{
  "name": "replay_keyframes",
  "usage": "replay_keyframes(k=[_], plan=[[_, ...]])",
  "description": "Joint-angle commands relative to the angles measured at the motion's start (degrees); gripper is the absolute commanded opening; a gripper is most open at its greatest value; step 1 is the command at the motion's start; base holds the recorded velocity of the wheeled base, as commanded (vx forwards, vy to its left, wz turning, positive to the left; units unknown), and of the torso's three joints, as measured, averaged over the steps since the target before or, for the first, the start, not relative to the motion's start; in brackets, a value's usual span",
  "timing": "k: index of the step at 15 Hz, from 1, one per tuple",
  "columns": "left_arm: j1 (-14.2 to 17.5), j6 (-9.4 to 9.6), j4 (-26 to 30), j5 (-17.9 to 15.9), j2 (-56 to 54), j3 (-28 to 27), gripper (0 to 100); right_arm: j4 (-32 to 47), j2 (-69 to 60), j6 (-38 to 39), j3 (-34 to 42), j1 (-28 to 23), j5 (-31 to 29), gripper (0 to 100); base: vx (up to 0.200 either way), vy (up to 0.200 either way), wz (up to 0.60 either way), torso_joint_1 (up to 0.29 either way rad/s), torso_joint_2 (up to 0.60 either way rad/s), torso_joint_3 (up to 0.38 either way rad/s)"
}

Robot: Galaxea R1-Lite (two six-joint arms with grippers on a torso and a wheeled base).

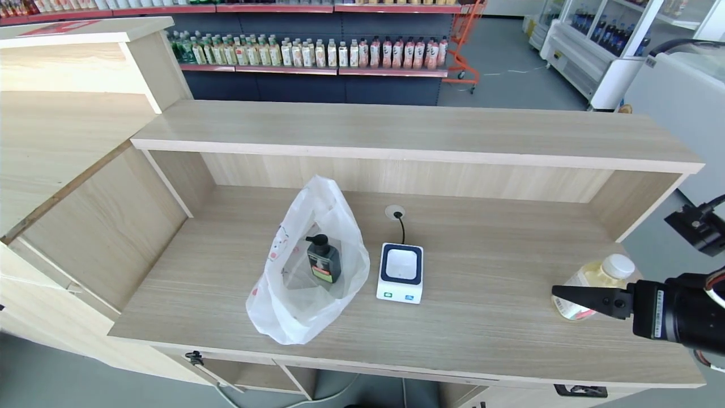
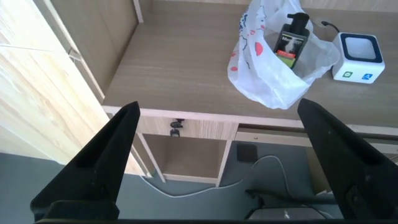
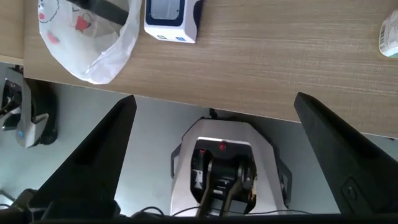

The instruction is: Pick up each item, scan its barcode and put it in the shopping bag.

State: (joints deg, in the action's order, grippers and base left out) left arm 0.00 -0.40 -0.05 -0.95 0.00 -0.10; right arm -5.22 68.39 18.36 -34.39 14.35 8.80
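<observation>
The white-capped bottle (image 1: 592,279), seemingly upright at the right end of the counter (image 1: 487,323), is shown just behind the right gripper (image 3: 214,109), whose fingers are spread apart; the left arm is judged much farther off.

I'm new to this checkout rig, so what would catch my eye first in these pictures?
The white plastic shopping bag left of centre on the wooden counter, with a black pump bottle inside. To its right sits the white square barcode scanner, and at the counter's right end a yellow-filled bottle with a white cap stands near the open right tool.
</observation>
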Motion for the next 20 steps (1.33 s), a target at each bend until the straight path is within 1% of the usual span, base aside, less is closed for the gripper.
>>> replay_keyframes(k=[1,7,8,11,12,14,15,16,18,20], plan=[[0.09,-0.04,-0.04,-0.02,0.00,0.01,100,-0.06,1.04,0.01,-0.50,-0.99,-1.07,100,0.000,-0.200,0.00,0.007,0.00,-0.002],[0.09,0.05,-0.04,-0.02,0.00,0.01,100,1.00,5.18,-1.48,-0.24,-6.44,-8.19,100,0.000,-0.200,0.00,0.006,0.00,0.004],[0.00,0.05,-0.04,-0.02,0.00,0.01,100,1.88,5.61,-2.63,0.02,-6.44,-9.59,100,0.000,0.000,0.00,0.000,0.00,0.000],[0.09,-0.04,-0.04,-0.02,0.00,0.01,100,6.45,8.69,-4.12,0.29,-6.44,-10.30,100,0.000,0.000,0.00,0.000,0.00,0.000],[0.00,-0.04,-0.04,-0.02,0.00,0.01,100,6.54,9.66,-4.56,0.29,-6.53,-10.38,100,0.000,0.000,0.00,0.000,0.00,0.000],[0.00,-0.04,-0.04,-0.10,0.00,0.01,100,6.18,14.58,-8.87,-0.06,-7.40,-14.25,100,0.000,0.000,0.00,0.000,0.00,0.000],[0.09,-0.04,-0.04,-0.02,0.00,0.01,100,6.10,15.99,-11.15,-0.06,-7.76,-14.69,100,0.000,0.000,0.00,0.000,0.00,0.000],[0.00,-0.04,-0.04,-0.02,0.00,0.01,100,5.31,17.30,-12.12,-0.06,-7.67,-14.69,100,0.000,0.000,0.00,0.000,0.00,0.000],[0.00,-0.04,-0.04,-0.02,0.00,0.01,100,0.91,22.23,-12.56,0.29,-7.14,-14.78,100,0.000,0.000,0.00,0.000,0.00,0.000],[0.00,-0.04,-0.04,-0.02,0.00,0.01,100,-5.51,26.36,-13.61,0.55,-6.97,-14.95,100,0.000,0.000,0.00,0.000,0.00,0.000]])
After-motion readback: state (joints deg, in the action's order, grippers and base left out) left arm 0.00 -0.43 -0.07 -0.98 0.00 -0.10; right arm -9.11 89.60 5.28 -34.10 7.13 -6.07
